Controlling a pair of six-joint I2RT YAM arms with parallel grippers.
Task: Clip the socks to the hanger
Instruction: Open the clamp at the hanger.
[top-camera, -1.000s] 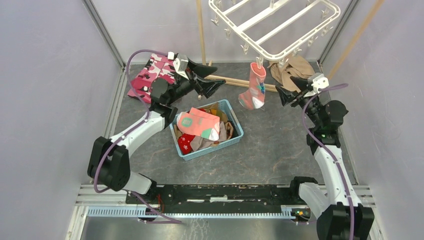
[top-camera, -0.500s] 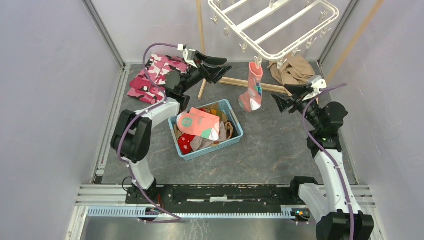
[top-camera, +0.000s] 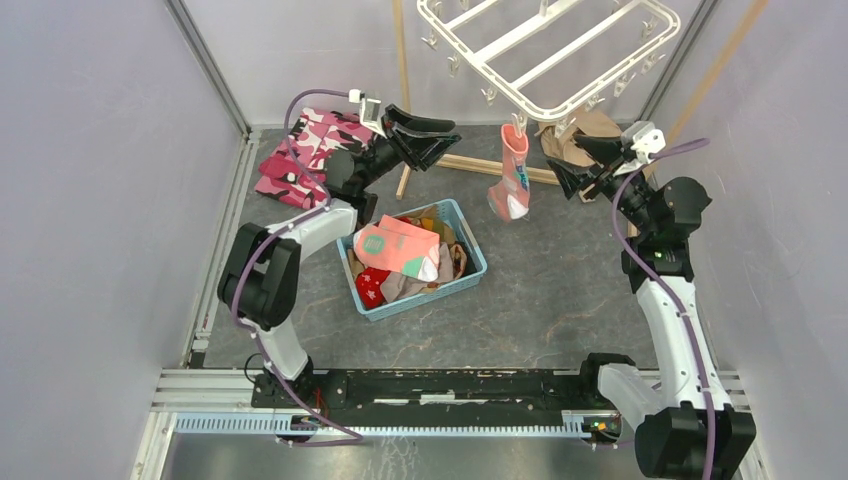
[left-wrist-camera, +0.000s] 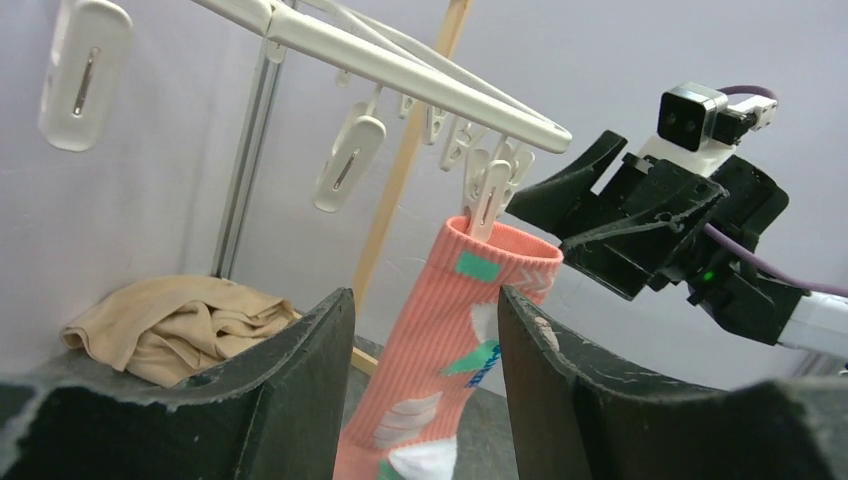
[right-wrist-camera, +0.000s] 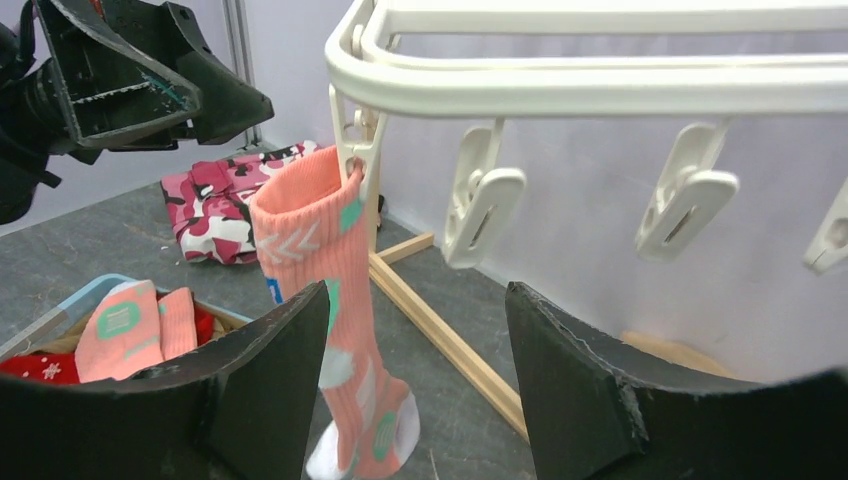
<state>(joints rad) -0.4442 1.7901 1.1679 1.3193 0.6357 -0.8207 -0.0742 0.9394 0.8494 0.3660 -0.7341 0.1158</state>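
Note:
One salmon-pink sock (top-camera: 511, 180) with teal and white patches hangs by its cuff from a clip peg (left-wrist-camera: 490, 195) on the near rim of the white hanger (top-camera: 545, 50). My left gripper (top-camera: 450, 138) is raised to its left, open, with the sock (left-wrist-camera: 470, 310) showing beyond the gap, not between the fingers. To the right of the sock my right gripper (top-camera: 562, 155) is open and holds nothing. It sits just under the hanger rim (right-wrist-camera: 560, 90), with the sock (right-wrist-camera: 310, 240) to its left. More socks (top-camera: 400, 250) lie in a blue basket (top-camera: 472, 268).
A pink camouflage garment (top-camera: 305, 155) lies at the back left and a tan cloth (top-camera: 590, 128) at the back right. A wooden pole stand (top-camera: 402, 60) rises behind the left gripper, its base bar (right-wrist-camera: 440, 335) lying on the floor under the hanger. Grey walls close in on both sides.
My left gripper moved right toward the hanging sock while its jaws narrowed. My right gripper lifted toward the hanger rim. The sock swung slightly on its peg.

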